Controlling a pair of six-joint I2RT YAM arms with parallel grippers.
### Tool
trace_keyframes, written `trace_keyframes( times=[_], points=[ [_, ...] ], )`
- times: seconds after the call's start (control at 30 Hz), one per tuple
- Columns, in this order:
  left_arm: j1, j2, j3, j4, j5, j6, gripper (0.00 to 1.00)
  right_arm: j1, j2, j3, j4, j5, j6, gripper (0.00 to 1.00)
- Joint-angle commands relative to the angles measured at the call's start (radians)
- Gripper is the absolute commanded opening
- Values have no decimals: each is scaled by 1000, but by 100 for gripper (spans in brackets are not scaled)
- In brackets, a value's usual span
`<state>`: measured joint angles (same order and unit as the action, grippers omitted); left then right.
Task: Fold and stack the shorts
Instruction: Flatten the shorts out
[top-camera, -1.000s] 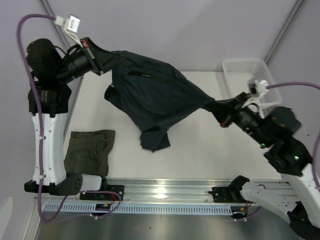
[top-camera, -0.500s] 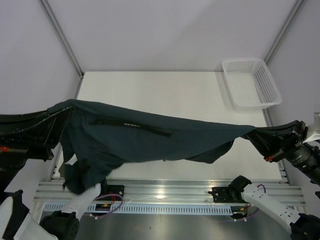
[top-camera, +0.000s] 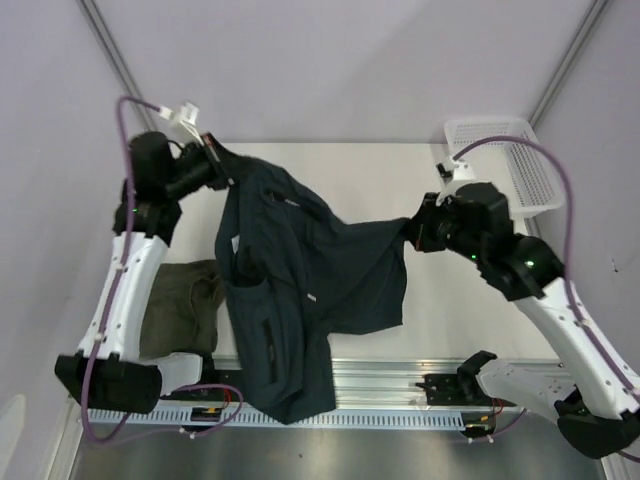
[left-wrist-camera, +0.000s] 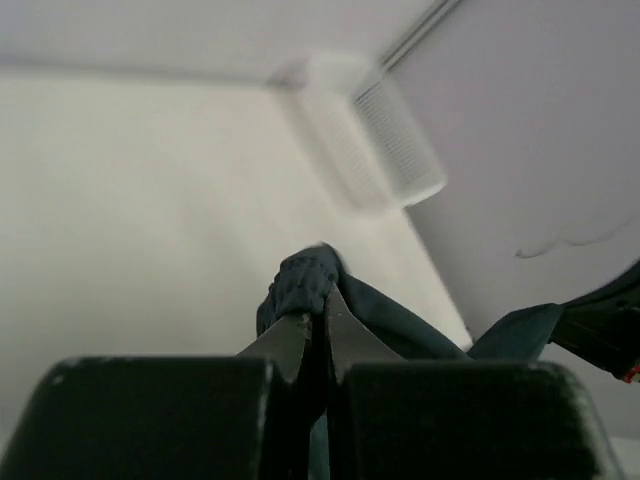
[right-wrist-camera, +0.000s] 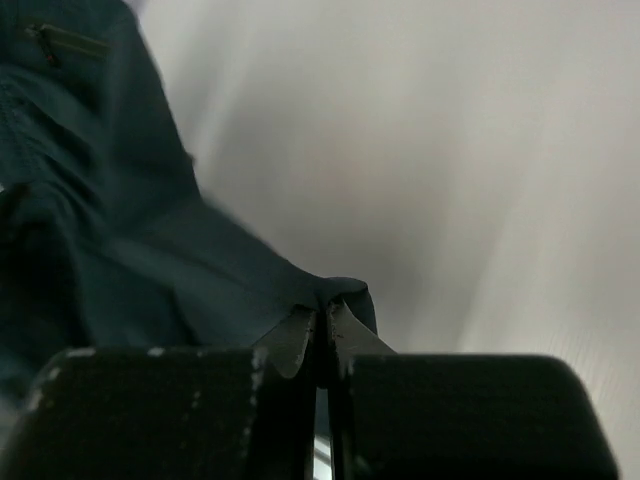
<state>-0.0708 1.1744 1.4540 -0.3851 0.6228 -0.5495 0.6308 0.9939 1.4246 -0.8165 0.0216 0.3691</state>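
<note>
at your far left, the olive shorts (top-camera: 185, 305) lie in a compact bundle on the counter (top-camera: 340, 165), by the left arm's base. that pair looks already folded. above them, the left end effector (top-camera: 213, 160) is pinched tight on a corner of the navy shorts (top-camera: 300, 290), held up over the far-left corner. the navy pair hangs in the air between the arms, and most of it droops from the left grip down past the near edge and over the rail (top-camera: 400, 385). further right, the right end effector (top-camera: 412, 232) is clamped on another edge of it, near the basket (top-camera: 485, 122).

i judge you're in the spreading step: lifted, not yet laid flat. next, draw the two grips apart to take up the slack. then lower the cloth flat onto bare counter beside the olive pair before folding.
</note>
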Motion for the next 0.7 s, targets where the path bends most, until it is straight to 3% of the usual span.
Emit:
trace_keyframes(
  times=[0.0,0.1,0.2,0.57,0.67],
  points=[
    [5,-24,-219,219,-72,2,0,-75,-24,-184,100,8,77,0],
    [0,16,-378,390,-178,-16,1,-178,-3,-352,228,-81,134,0],
    [-27,109,-431,574,-241,-23,2,-264,46,-424,327,-123,163,0],
    [-90,554,-130,598,-238,16,2,-381,326,-373,458,-132,137,0],
    [-96,680,36,556,-245,28,3,-417,400,-319,473,-130,128,0]
  ],
)
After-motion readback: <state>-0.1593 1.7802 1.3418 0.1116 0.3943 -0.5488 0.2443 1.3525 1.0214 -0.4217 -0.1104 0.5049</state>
